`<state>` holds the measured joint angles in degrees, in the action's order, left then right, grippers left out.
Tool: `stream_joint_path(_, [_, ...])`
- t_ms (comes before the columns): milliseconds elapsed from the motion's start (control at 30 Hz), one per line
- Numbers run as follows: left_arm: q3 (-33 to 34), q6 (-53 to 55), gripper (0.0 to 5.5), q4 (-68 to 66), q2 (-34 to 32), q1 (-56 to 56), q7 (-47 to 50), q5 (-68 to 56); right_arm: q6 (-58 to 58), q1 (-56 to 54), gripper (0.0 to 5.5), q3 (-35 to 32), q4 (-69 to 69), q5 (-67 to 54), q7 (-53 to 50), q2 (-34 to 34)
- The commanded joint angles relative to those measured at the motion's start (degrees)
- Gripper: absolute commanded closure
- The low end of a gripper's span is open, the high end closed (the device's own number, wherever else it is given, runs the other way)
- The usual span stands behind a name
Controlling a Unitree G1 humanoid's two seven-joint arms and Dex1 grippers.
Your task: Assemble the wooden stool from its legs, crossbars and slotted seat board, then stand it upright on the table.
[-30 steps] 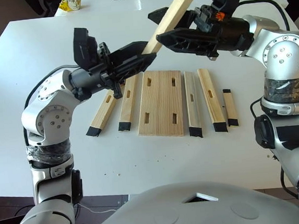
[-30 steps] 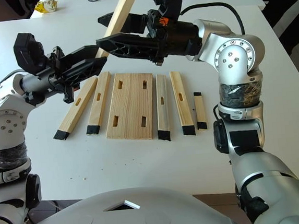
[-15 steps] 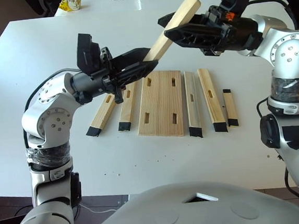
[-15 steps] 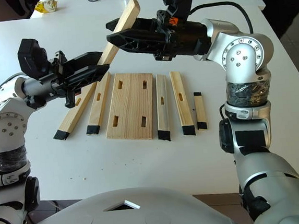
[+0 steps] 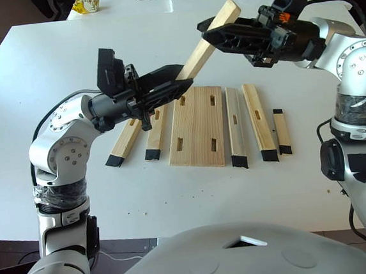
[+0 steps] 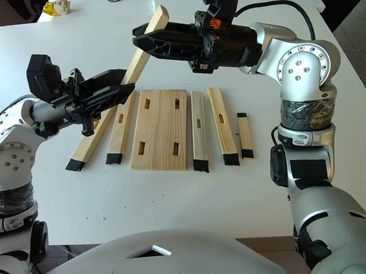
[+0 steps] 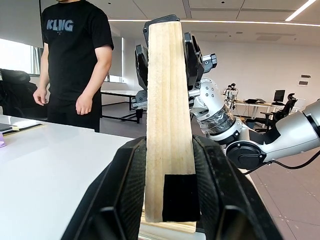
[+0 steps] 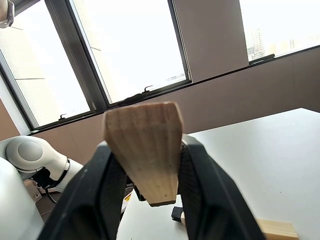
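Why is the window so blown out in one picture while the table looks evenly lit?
Right wrist view: the camera faces bright windows, so daylight glares behind the wooden crossbar. Left eye view: the white table is evenly lit, with faint shadows along the seat board.

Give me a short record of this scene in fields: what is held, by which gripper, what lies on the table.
held: one wooden crossbar, tilted, raised above the table
left gripper: shut on its black-capped lower end
right gripper: shut on its upper part
on table: slotted seat board lying flat; two pieces on its left, three on its right
joined: nothing yet
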<state>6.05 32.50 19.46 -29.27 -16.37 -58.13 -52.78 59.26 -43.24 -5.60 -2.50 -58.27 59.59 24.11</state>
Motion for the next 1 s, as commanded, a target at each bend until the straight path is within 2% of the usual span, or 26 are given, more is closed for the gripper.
stream_joint_path(33, [-0.2, -1.16, 4.19, -0.9, -0.13, 0.03, 1.55, 2.67, 0.86, 1.46, 4.11, -2.44, -1.42, -3.29, -0.69, -0.18])
stream_joint_path(133, [-0.12, -0.43, 4.19, -0.54, 0.14, -0.65, 3.19, 2.2, 0.69, 2.16, 4.11, -2.31, -1.98, -2.93, -0.96, -0.2])
stream_joint_path(167, [-0.13, 0.05, 3.83, -0.46, 0.23, -0.72, 3.55, 1.75, 0.55, 2.24, 4.11, -2.27, -2.02, -2.69, -1.05, -0.2])
stream_joint_path(433, [0.61, 0.99, 2.7, -1.45, -1.54, -1.64, 3.9, 2.09, -2.25, 2.77, 4.16, -1.18, -1.41, 0.52, -0.14, 0.88])
stream_joint_path(600, [0.2, -0.5, 2.67, -0.49, -4.05, 1.98, 2.14, 5.34, -7.74, 3.19, 4.17, 0.57, -0.7, 5.69, 1.37, 2.56])
stream_joint_path(767, [-0.94, -2.7, 2.67, -2.57, -1.83, 9.76, 4.54, 8.91, -15.48, 3.25, 4.18, 3.01, 4.0, 13.17, 4.05, 4.57])
stream_joint_path(900, [0.05, -5.76, 2.67, -4.01, 3.75, 11.07, 13.7, 13.25, -25.0, 4.08, 4.18, 6.09, 8.83, 21.7, 10.18, 9.06])
stream_joint_path(1000, [3.12, -10.02, 2.67, -6.4, 12.41, 8.12, 30.16, 18.7, -34.02, 4.35, 4.18, 8.93, 13.19, 28.92, 15.1, 12.47])
